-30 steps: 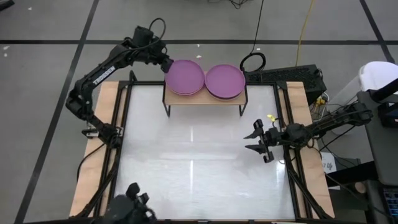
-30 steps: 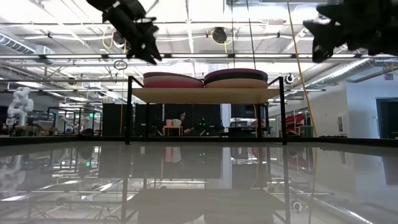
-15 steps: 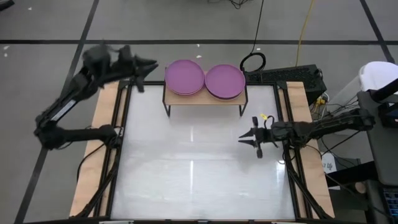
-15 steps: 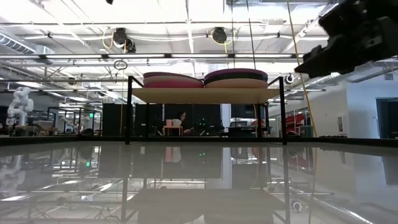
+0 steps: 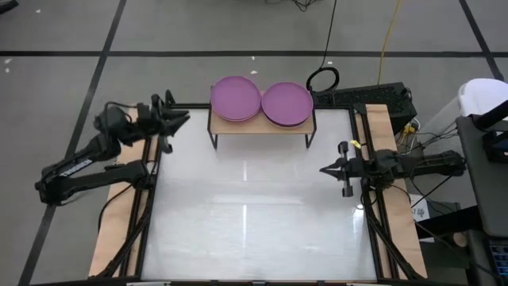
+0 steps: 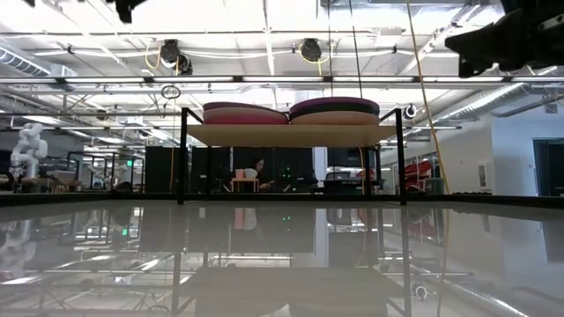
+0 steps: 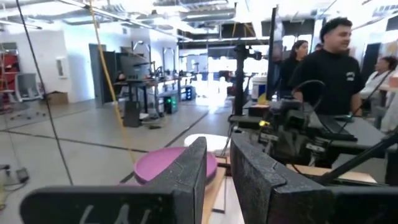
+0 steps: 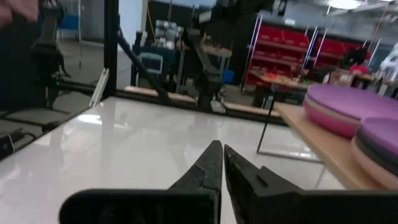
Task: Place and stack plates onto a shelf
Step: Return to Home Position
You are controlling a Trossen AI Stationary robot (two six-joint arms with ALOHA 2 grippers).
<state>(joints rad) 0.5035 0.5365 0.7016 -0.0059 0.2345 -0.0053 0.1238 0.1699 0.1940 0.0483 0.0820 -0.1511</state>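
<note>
Nearest the camera, the white top of the table is seen bare; no plate is found lying on it in the high or low view.

Farther in, the right gripper is held over the table's right edge, pointing inward. Its fingers are pressed together and nothing is carried between them. It is well apart from the shelf and nearer than it.

Farther still, the left gripper is held above the table's far left corner, beside the shelf but not touching it. In the left wrist view a narrow gap is seen between its fingers, and nothing is pinched there.

At the far edge the shelf is seen standing on its thin black legs, with the plates set on it in two stacks side by side. The left stack is topped with purple over a pink layer. The right stack is topped with purple over a dark and a beige layer, as far as the low view allows it to be told. The two stacks are touching or very nearly so, and both are seated flat.

The placing and stacking is therefore judged to be done. Only the parking of both arms at rest is taken to be left.

Beyond the table, a person in a dark top is seen in the room.
</note>
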